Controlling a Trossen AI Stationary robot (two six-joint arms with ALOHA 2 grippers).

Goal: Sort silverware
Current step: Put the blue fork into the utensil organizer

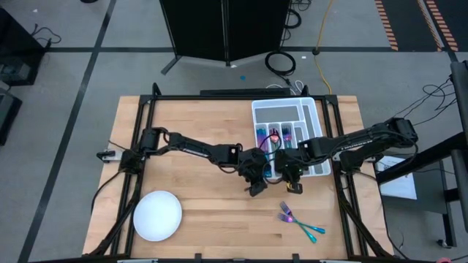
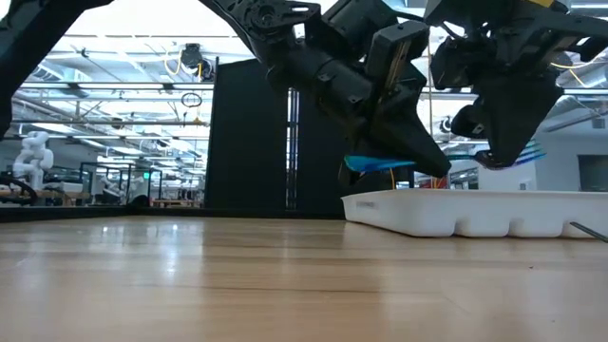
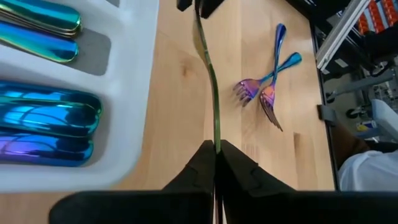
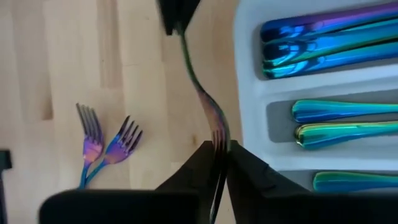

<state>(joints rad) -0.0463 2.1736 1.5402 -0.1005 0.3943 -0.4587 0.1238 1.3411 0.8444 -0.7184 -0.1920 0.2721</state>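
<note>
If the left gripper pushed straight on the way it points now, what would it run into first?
Judging by the left wrist view, the left gripper, shut on one end of a fork, points along that fork at the right gripper, which holds its other end. That gripper likely comes first; depth is unclear.

Tabletop bare leftward — 2 forks (image 1: pixel 296 219) and tray (image 1: pixel 316 109) obstruct right.

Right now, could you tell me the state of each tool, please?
Left tool: shut on one end of a fork.
Right tool: shut on the same fork's other end, beside the tray.
</note>
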